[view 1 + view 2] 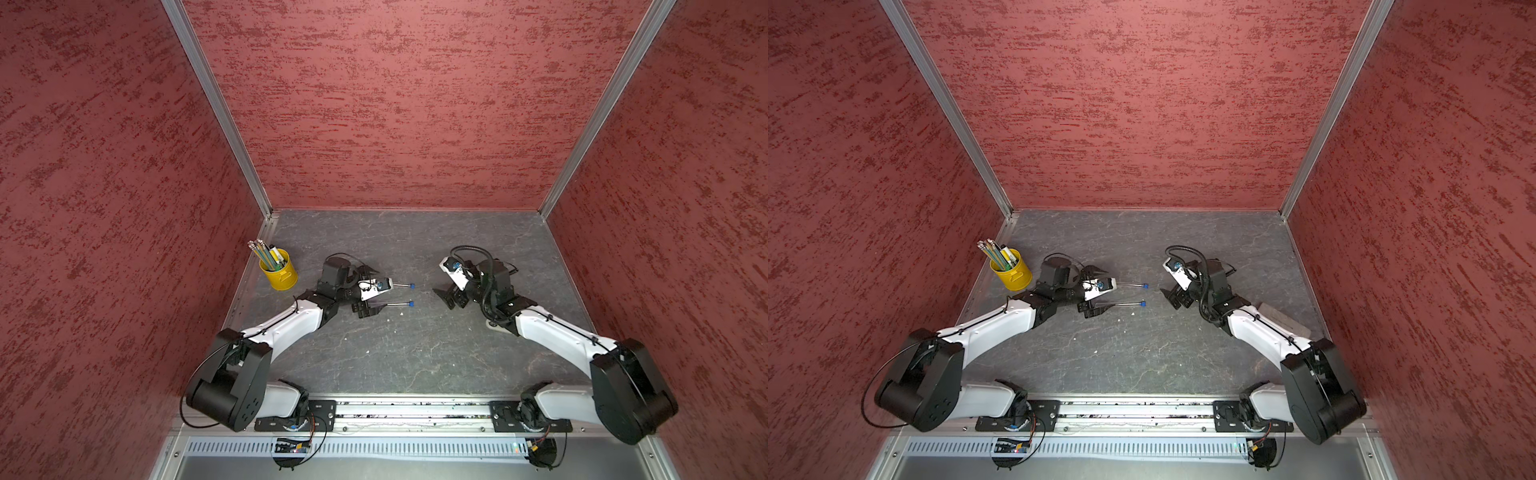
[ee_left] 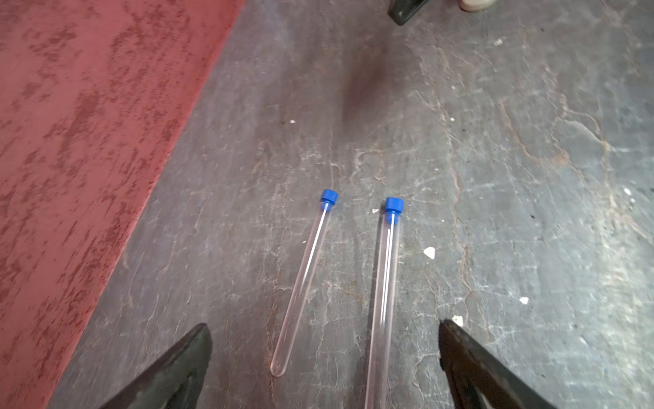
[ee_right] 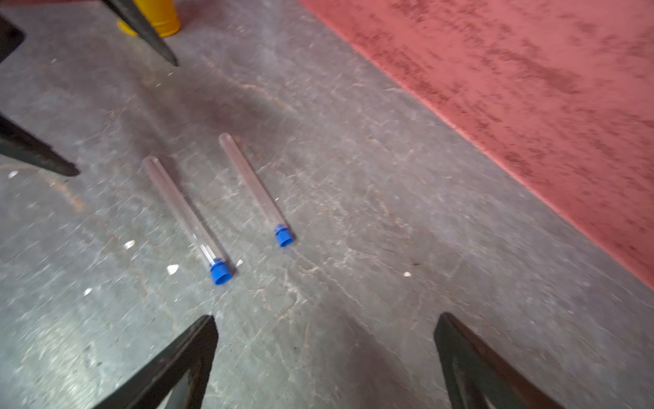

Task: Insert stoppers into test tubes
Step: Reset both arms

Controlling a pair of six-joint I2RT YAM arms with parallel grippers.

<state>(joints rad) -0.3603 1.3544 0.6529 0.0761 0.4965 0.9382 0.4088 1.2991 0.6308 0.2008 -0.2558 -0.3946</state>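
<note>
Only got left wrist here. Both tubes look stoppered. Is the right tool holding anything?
Observer: No. The right tool is open and empty, touching nothing.
Operator: One tube runs off my frame. Gripped?
Observer: No. The right wrist view shows it whole, flat on the table, its rounded end apart from both fingers of the open left tool.
Operator: Anything else on the table?
Observer: A yellow cup of pencils, by the wall on the robot's left, behind the left arm.
</note>
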